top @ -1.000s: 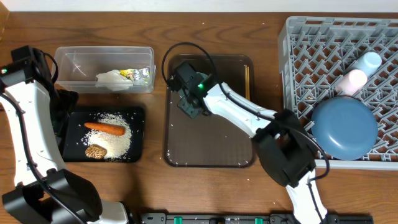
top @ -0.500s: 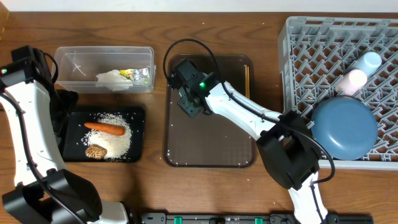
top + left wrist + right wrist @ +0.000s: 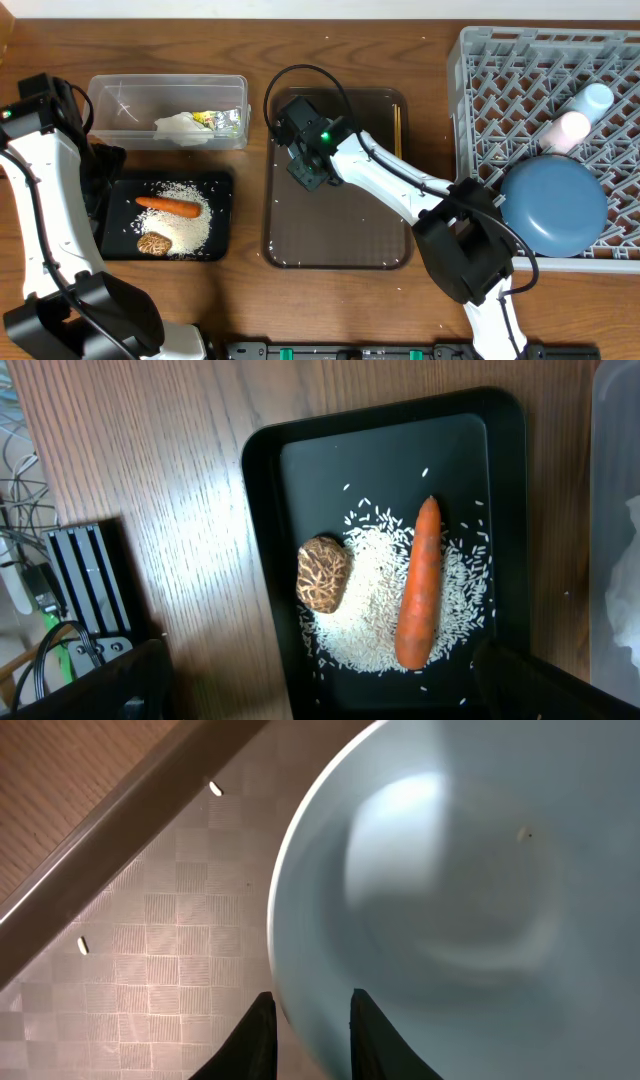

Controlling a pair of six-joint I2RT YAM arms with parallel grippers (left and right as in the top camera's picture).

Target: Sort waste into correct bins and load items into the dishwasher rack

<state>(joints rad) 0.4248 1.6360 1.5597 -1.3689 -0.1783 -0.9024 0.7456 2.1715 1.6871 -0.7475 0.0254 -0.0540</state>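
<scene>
Overhead top-down, wrists close, left shares black tray

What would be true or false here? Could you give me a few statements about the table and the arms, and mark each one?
1. The carrot lies on rice in the black tray. True.
2. The right gripper has a finger on each side of the small light-blue bowl rim. True.
3. The clear tub is empty. False: it holds a tissue, a wrapper and foil.
4. The dark-blue plate lies in the black tray. False: it is in the grey rack.
5. The chopsticks are in the grey rack. False: they lie on the brown tray.
</scene>
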